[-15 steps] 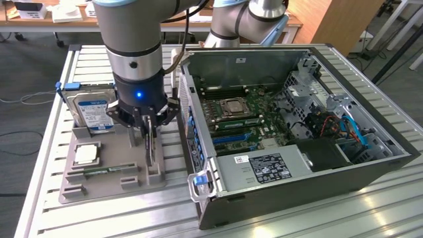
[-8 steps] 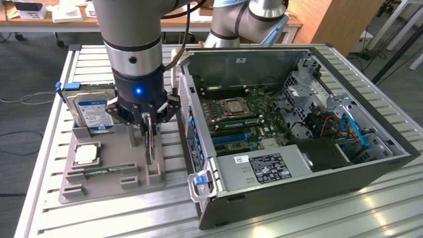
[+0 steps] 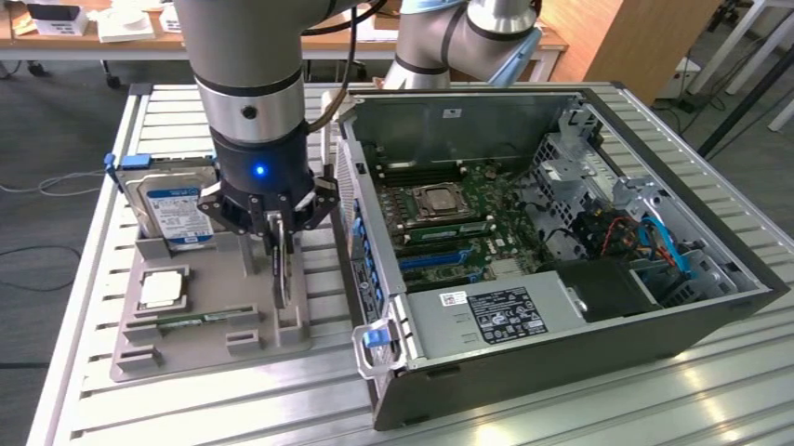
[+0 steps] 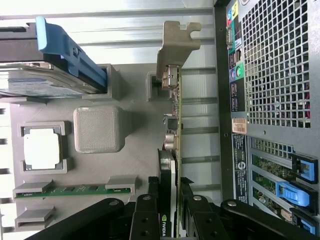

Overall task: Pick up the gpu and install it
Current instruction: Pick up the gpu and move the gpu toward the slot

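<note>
**Desk:** Colours, tray side?

**Me:** I list: tray (image 3: 211, 351) plain grey. Graphics card (image 4: 166, 170) black with a greenish edge, its bracket (image 4: 176, 42) silvery-tan. Hard drive (image 3: 174, 212) silver with a blue-and-white label, its carrier (image 4: 70, 50) blue. Memory stick (image 4: 75, 190) green. Gripper (image 4: 171, 197) black.

**Desk:** Computer side?

**Me:** I log: case (image 3: 596, 344) black. Grille (image 4: 277, 60) a dotted mesh. Latches (image 4: 295, 193) blue. Table (image 3: 596, 418) ribbed silver.

Your arm (image 3: 248, 46) is smooth silver-grey tubing with a black band (image 3: 248, 88) and a pale blue joint cap (image 3: 519, 46). A black cable (image 3: 352, 46) trails beside it. Your black gripper (image 3: 278, 243) has a blue light (image 3: 258, 171) and round screws (image 4: 114, 202).
</note>
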`<state>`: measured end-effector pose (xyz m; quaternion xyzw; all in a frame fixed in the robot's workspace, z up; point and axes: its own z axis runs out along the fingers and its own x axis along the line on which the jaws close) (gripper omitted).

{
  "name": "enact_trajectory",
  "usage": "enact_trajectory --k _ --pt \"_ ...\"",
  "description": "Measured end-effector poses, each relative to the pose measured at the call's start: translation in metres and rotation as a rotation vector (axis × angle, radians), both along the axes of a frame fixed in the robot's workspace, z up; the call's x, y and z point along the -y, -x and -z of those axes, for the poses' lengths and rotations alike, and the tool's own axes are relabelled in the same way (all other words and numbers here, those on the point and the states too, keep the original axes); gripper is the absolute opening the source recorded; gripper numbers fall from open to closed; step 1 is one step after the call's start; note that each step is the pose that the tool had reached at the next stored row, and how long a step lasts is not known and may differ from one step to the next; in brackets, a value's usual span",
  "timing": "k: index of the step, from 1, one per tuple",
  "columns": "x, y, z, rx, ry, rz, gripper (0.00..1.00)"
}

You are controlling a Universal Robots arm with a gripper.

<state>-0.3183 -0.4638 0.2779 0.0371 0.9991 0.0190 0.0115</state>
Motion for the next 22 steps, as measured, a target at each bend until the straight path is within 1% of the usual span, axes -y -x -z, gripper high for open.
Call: enact_trajectory --k 2,7,10,14,22 --pt "0.0 0.0 0.0 0.0001 0.0 -0.007 0.27" --pt "0.0 0.0 -0.0002 0.0 0.0001 -0.068 0.27" --pt "0.0 0.0 -0.0038 -0.0001 0.0 -0.074 0.27" --pt "0.0 0.0 -0.0154 0.0 -0.0001 -0.075 0.27" --pt "0.0 0.0 -0.0484 0.0001 0.0 -0.075 0.27"
